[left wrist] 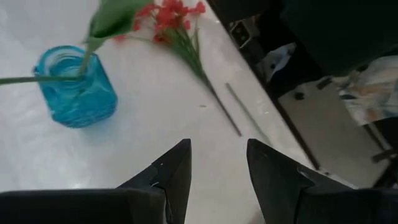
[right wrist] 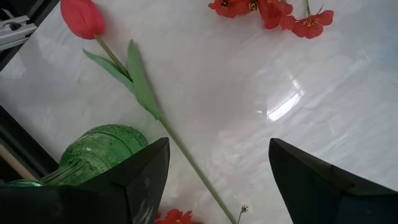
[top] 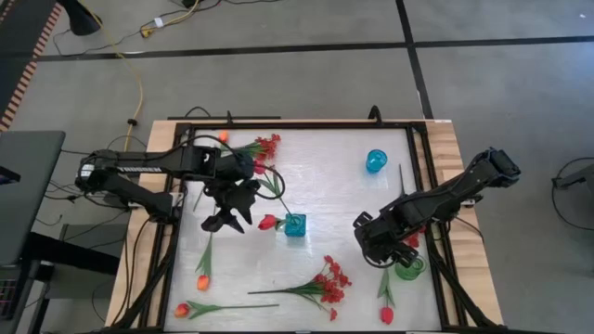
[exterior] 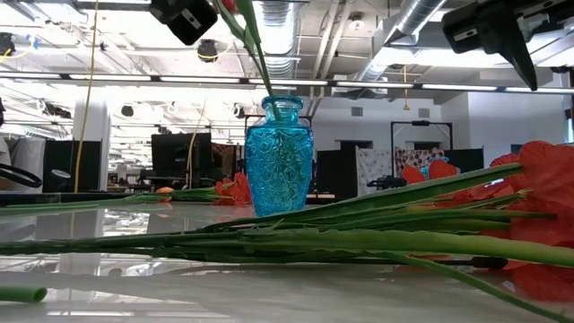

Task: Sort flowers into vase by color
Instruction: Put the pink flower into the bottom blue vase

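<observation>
Two red flowers on their thin green stems [top: 268, 222] already lean in the square blue glass vase [top: 294, 224], just ahead of the left gripper [left wrist: 217, 171] — fingers parted, empty. The right gripper [right wrist: 214, 180] gapes empty beside the round green glass vase [right wrist: 93, 152]. Likely next: close on the red tulip-like flower [right wrist: 84, 18] lying between its fingers — low, along the stem.

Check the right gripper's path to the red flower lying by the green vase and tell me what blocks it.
Nothing visible blocks it. The right gripper hangs open above bare tabletop, and the red flower lies flat just ahead, its stem running under the open fingers. The green vase stands close beside the stem, near one finger, but not across the path.
</observation>
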`<action>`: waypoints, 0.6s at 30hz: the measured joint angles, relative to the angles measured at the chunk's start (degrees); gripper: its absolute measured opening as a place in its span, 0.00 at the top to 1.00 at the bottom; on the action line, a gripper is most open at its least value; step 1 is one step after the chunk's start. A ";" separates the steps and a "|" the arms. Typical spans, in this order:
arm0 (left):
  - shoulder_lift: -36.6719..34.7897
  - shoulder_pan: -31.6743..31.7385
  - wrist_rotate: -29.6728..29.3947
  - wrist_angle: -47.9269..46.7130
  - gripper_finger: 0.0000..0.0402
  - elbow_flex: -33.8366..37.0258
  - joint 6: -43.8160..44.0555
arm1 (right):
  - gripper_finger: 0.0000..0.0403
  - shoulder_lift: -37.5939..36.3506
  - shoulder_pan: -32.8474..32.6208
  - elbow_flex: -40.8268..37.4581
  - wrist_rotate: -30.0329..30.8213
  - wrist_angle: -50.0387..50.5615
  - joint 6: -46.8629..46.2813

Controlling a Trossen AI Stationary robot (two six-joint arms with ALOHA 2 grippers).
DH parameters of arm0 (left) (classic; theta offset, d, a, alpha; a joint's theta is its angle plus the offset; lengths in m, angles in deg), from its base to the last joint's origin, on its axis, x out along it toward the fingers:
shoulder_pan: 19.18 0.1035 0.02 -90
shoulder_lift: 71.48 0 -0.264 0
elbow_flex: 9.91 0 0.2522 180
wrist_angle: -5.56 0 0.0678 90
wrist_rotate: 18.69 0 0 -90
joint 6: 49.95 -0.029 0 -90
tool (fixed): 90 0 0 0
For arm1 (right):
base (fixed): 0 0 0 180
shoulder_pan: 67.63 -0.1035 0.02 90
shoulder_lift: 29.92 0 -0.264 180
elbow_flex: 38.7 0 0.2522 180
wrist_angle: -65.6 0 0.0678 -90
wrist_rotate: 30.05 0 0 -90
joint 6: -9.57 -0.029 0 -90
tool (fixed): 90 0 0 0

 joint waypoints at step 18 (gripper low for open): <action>-0.01 2.97 12.87 -17.70 0.65 -16.30 11.56 | 0.25 0.11 0.33 0.00 0.02 -0.75 0.90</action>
